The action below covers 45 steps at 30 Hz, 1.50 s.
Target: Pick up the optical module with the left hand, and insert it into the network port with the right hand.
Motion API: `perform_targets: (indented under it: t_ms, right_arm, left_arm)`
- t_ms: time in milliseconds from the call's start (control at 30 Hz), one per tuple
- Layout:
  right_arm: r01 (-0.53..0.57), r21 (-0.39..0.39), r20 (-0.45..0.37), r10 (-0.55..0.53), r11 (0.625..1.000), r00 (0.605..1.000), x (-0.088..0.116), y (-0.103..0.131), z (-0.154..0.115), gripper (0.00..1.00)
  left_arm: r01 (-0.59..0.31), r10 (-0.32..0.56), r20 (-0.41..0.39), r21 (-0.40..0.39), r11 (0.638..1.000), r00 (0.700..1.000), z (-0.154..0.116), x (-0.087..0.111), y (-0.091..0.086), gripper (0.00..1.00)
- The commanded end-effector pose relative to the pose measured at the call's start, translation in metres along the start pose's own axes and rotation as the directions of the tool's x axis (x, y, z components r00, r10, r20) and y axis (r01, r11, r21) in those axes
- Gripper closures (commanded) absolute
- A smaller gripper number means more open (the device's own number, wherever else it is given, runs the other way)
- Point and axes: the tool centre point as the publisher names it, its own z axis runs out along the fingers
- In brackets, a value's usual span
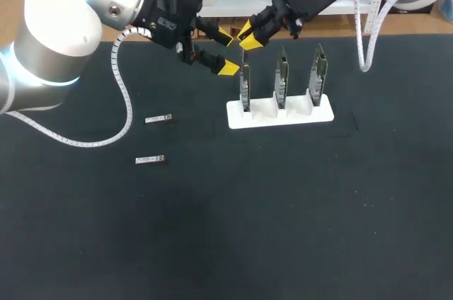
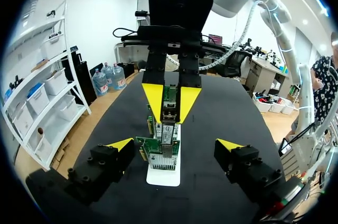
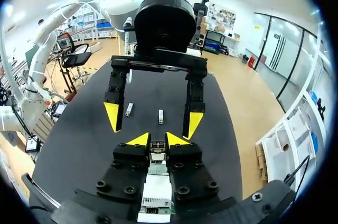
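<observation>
My right gripper (image 1: 248, 37) is shut on a small silver optical module (image 3: 157, 147), held just above the leftmost green network card (image 1: 245, 88) in the white stand (image 1: 311, 114). In the left wrist view that module (image 2: 169, 112) sits between the right gripper's yellow tips, directly over the card's port (image 2: 161, 152). My left gripper (image 1: 227, 51) hangs open and empty just left of the stand, facing the right gripper. Its fingers (image 3: 112, 115) show ahead of the right gripper (image 3: 157, 139). The left gripper (image 2: 174, 143) is beside the row of cards without touching them.
Two more cards (image 1: 282, 77) (image 1: 318, 75) stand upright in the same stand. Two spare modules (image 1: 159, 119) (image 1: 151, 160) lie on the black tabletop (image 1: 283, 215) to the left, also seen as modules (image 3: 128, 109) (image 3: 160, 116) beyond the left gripper.
</observation>
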Motion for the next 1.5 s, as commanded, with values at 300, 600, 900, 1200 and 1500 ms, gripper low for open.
perform_targets:
  t_ms: [300,600,900,1200,1500]
  right_arm:
    - [0.000,0.014,-0.009,0.000,1.000,1.000,0.003,0.004,0.001,1.00]
    - [-0.001,0.001,-0.012,0.001,1.000,1.000,0.005,0.004,0.003,1.00]
    - [0.021,0.002,-0.002,-0.021,1.000,1.000,-0.001,0.003,-0.002,1.00]
    - [0.034,0.017,0.005,-0.034,0.999,0.999,-0.003,0.002,-0.008,1.00]
    - [0.061,0.014,-0.002,-0.061,0.998,0.998,-0.004,0.002,-0.010,1.00]
  left_arm:
    - [0.002,-0.002,-0.006,-0.002,1.000,1.000,0.001,-0.001,0.000,0.00]
    - [0.002,-0.002,-0.006,-0.002,1.000,1.000,0.001,-0.001,0.000,0.00]
    - [0.002,-0.002,-0.006,-0.002,1.000,1.000,0.001,-0.001,0.000,0.00]
    - [0.002,-0.002,-0.006,-0.002,1.000,1.000,0.001,-0.001,0.000,0.00]
    - [0.002,-0.002,-0.006,-0.002,1.000,1.000,0.001,-0.001,0.000,0.00]
